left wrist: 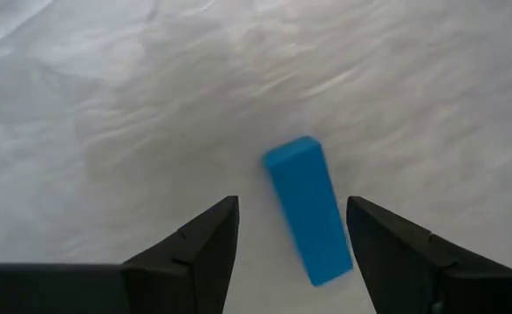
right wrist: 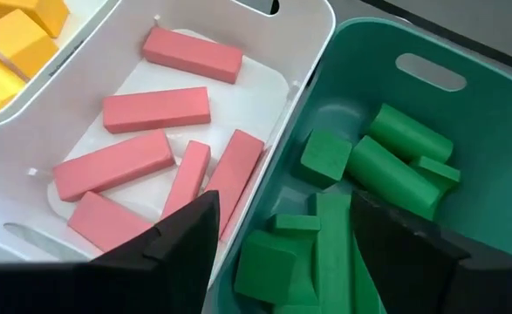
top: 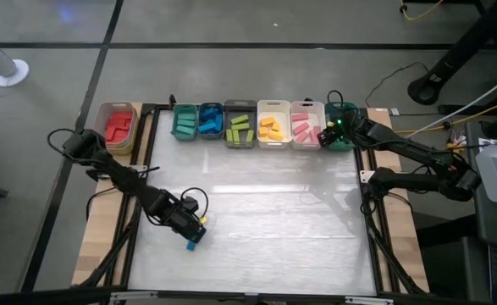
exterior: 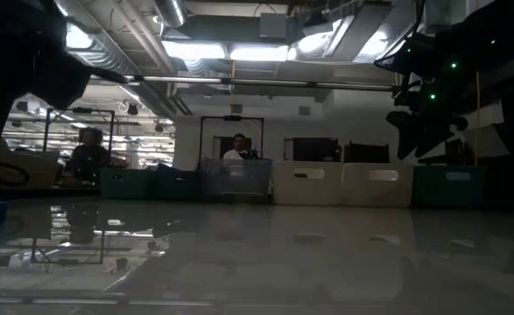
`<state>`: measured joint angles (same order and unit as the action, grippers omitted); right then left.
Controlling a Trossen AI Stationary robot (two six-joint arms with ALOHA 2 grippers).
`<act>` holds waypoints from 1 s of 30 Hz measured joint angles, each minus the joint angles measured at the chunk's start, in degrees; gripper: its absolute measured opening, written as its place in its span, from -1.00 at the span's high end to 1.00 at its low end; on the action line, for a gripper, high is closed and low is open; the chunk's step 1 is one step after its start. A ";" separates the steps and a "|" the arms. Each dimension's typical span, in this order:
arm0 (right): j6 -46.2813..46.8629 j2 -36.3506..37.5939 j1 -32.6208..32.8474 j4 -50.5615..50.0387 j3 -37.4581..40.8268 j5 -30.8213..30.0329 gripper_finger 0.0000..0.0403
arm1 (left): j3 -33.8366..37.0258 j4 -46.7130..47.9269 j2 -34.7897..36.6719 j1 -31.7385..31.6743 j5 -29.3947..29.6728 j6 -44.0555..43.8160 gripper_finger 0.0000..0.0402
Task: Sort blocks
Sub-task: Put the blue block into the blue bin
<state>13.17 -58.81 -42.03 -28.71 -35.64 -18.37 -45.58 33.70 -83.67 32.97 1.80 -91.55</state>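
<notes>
A blue block (left wrist: 308,209), a short bar, lies flat on the shiny white table (top: 265,212) near its front left part (top: 194,244). My left gripper (left wrist: 292,202) hangs over it, pointing steeply down and open, with one finger on each side of the bar and a gap to both. My right gripper (right wrist: 283,199) is open at the table's far right (top: 333,131), above the teal bin (right wrist: 430,70) of dark green blocks (right wrist: 325,157). There is nothing between its fingers.
A row of bins lines the far edge: tan with red blocks (top: 117,125), teal (top: 184,121), blue (top: 211,119), grey with lime (top: 239,127), white with yellow (top: 273,127), white with pink (right wrist: 151,109). The table's middle is bare.
</notes>
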 joint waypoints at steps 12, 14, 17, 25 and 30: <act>0.00 0.00 0.01 -0.29 0.01 0.02 -0.28 | -0.25 -6.60 -8.49 0.00 -0.69 0.00 0.00; 0.00 0.00 0.01 -0.26 0.00 0.02 -0.28 | -0.38 -5.77 -9.25 -0.05 -1.35 -0.02 0.00; 0.00 0.00 0.01 -0.25 0.01 0.07 -0.28 | -0.35 -4.79 -9.47 -0.06 -1.44 0.00 0.06; 0.02 0.00 0.01 -0.22 0.00 6.68 -0.27 | -0.37 -4.31 -9.45 -0.13 -1.57 0.92 0.55; 0.00 0.00 0.01 -0.17 0.02 7.06 -0.27 | -0.32 -4.36 -9.25 -0.56 -0.96 2.17 0.60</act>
<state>13.17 -58.81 -42.02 -28.88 -35.62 -11.31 -45.90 29.34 -92.92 32.41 0.84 -89.38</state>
